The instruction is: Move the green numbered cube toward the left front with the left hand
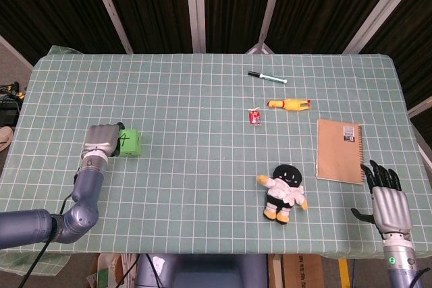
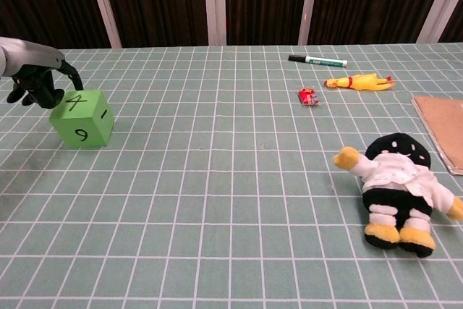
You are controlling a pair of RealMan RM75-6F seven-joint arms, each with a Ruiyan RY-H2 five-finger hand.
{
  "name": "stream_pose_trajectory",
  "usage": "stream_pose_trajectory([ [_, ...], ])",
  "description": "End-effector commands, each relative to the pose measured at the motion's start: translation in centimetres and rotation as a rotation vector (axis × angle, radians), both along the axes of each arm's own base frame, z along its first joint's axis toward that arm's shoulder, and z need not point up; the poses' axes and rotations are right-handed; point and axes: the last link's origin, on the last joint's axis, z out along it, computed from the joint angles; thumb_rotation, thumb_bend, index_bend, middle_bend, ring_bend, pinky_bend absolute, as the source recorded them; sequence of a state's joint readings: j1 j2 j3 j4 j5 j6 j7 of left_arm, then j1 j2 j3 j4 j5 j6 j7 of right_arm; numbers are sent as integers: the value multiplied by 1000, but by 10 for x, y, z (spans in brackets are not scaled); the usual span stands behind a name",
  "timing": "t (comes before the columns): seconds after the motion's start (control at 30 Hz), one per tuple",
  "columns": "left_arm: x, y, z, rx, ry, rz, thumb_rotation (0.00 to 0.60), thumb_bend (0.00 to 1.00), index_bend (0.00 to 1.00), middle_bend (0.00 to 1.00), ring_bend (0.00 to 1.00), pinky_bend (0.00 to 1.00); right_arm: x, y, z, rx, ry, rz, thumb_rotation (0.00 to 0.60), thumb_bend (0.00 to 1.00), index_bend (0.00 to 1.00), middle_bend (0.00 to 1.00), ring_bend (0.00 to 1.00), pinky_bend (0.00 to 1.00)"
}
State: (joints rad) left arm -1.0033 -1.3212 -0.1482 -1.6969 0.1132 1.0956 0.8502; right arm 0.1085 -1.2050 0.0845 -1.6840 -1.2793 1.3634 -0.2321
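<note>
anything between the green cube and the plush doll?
Nothing. Between the cube and the doll there is only bare checked tablecloth; both views show it, the chest view most plainly.

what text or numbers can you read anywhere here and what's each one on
"4" on the top face of the green cube, beside the left hand.
"9" on its front face.
"1" on its right face.
Label on the brown notebook: too small to read.
Print on the marker and the small red packet: too blurred to read.
</note>
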Motion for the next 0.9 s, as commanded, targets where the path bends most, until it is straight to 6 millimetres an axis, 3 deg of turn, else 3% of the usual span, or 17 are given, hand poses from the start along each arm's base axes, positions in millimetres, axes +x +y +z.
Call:
stream_pose_trajectory([
  [0.03, -9, -1, 3, -4, 7, 12, 600, 880, 232, 872, 699, 691, 0, 0, -1, 0, 2, 1, 600, 152, 111, 12, 50, 25],
  [0.37, -21, -14, 8, -49, 15, -11, 600, 879, 232, 872, 699, 691, 0, 0, -4, 7, 12, -7, 600, 153, 111, 12, 50, 25],
  [0.9, -47, -64, 20, -63, 25, -108, 600, 877, 232, 872, 699, 695, 1, 1, 0, -6, 0, -13, 600, 152, 111, 12, 50, 25],
])
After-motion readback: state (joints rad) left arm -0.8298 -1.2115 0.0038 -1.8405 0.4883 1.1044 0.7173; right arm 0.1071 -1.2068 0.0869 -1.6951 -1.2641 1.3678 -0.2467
